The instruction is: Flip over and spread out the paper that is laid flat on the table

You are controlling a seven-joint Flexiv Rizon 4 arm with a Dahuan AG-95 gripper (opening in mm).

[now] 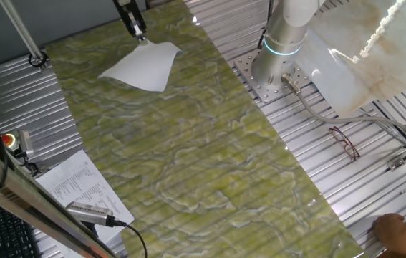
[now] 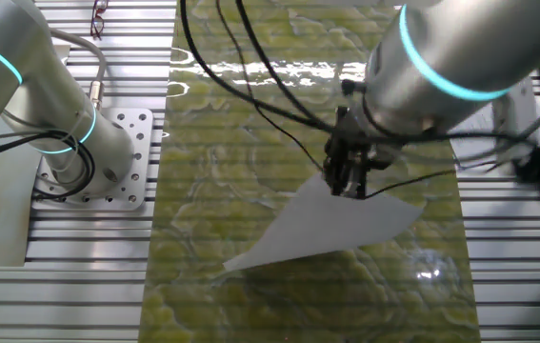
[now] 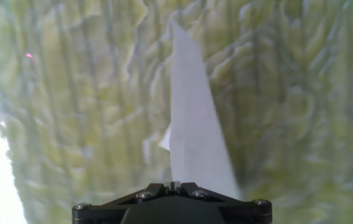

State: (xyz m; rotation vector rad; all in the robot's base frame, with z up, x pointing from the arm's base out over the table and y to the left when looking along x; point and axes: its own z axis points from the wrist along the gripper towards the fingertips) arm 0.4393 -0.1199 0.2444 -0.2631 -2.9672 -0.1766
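Observation:
The plain white paper [image 1: 145,64] hangs from my gripper [image 1: 139,32] at the far end of the green-yellow marbled table [image 1: 188,143]. My gripper is shut on one corner of the sheet, and the rest droops down with its lower edge near or on the table. In the other fixed view the gripper [image 2: 348,186] pinches the paper's [image 2: 331,229] top corner. In the hand view the paper [image 3: 192,130] runs edge-on away from the shut gripper [image 3: 175,185] over the table [image 3: 70,124].
A printed text sheet [image 1: 81,188] and a microphone-like tool [image 1: 92,213] lie on the ribbed panel at the left. Glasses [image 1: 344,141] lie on the right panel. The arm's base [image 1: 278,64] stands beside the table. A hand [image 1: 403,231] shows at the lower right.

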